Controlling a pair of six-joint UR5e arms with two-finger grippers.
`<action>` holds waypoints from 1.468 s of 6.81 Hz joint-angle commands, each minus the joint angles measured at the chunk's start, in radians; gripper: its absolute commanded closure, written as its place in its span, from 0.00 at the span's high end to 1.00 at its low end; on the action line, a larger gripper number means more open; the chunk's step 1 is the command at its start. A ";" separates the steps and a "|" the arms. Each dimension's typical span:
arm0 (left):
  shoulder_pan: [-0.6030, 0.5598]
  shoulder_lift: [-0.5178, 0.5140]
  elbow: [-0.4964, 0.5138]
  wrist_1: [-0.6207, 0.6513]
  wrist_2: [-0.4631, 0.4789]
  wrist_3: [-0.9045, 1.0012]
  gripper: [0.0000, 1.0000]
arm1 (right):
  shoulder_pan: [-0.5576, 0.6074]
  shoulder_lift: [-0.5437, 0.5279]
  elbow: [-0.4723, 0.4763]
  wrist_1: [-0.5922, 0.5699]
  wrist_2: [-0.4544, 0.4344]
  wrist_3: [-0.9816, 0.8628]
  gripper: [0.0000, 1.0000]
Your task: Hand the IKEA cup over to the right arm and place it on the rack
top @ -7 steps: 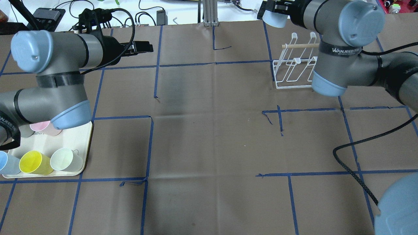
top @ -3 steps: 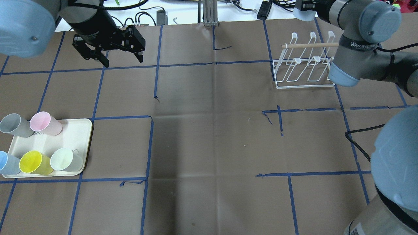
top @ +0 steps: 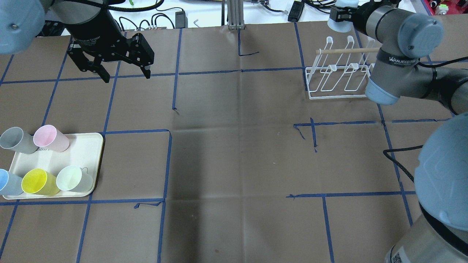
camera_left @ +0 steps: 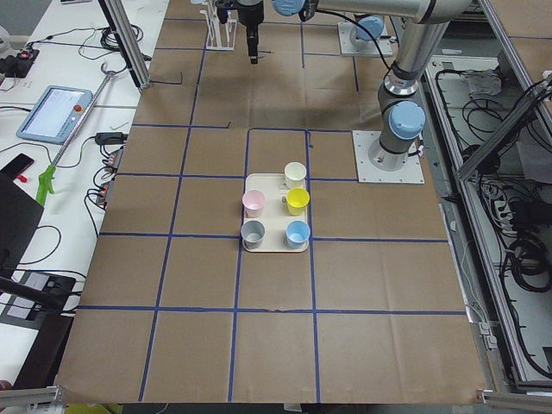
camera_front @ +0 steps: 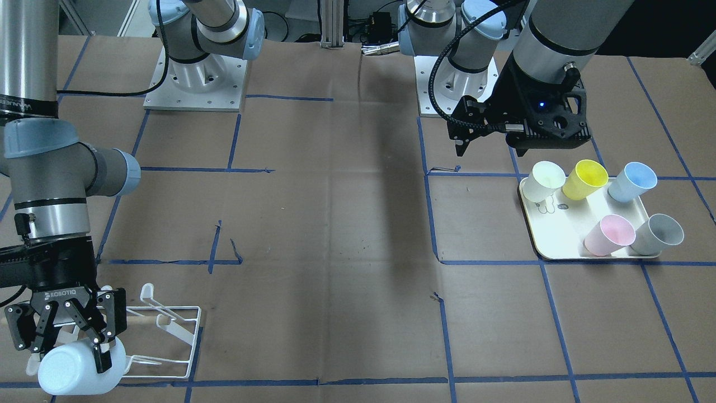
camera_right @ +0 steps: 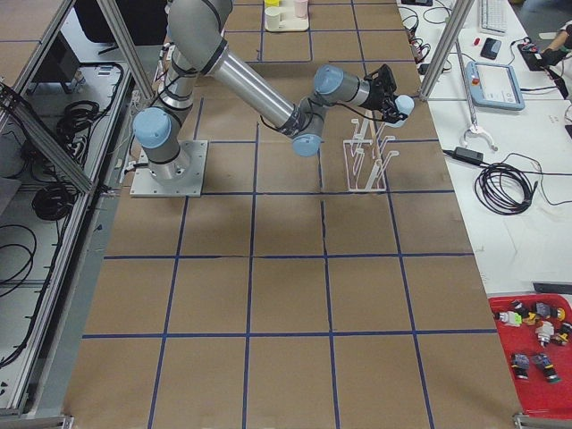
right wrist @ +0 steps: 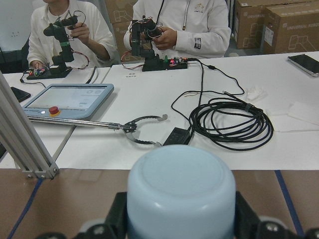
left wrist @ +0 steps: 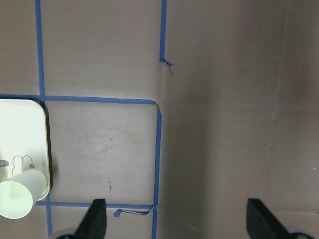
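My right gripper point(camera_front: 70, 350) is shut on a white cup point(camera_front: 72, 369), held on its side just past the far edge of the white wire rack point(camera_front: 168, 330). In the overhead view the cup point(top: 333, 25) and right gripper point(top: 340, 14) are behind the rack point(top: 336, 76). The right wrist view shows the cup's bottom point(right wrist: 181, 194) between the fingers. My left gripper point(top: 126, 75) is open and empty above the table at the far left. Its fingertips point(left wrist: 94, 219) are spread wide in the left wrist view.
A cream tray point(top: 84, 146) at the near left holds grey point(top: 14, 140), pink point(top: 49, 138), blue point(top: 7, 182), yellow point(top: 38, 181) and pale green point(top: 73, 179) cups standing upright. A black cable point(top: 398, 160) trails on the right. Operators sit beyond the far edge.
The left arm has swung off the tray and its gripper now points down, drifting left. The right gripper has carried the cup to the right, behind the rack.
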 commanded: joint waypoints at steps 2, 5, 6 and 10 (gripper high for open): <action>0.023 0.002 -0.019 0.017 -0.001 0.065 0.99 | 0.019 0.040 0.018 -0.064 -0.005 0.002 0.52; 0.121 0.076 -0.149 0.098 -0.001 0.175 0.99 | 0.028 0.044 0.018 -0.051 -0.005 0.027 1.00; 0.203 0.108 -0.200 0.098 -0.001 0.244 0.99 | 0.028 0.044 0.018 -0.051 -0.005 0.027 1.00; 0.552 0.208 -0.416 0.153 0.011 0.549 0.97 | 0.025 0.026 0.004 -0.054 -0.005 0.024 1.00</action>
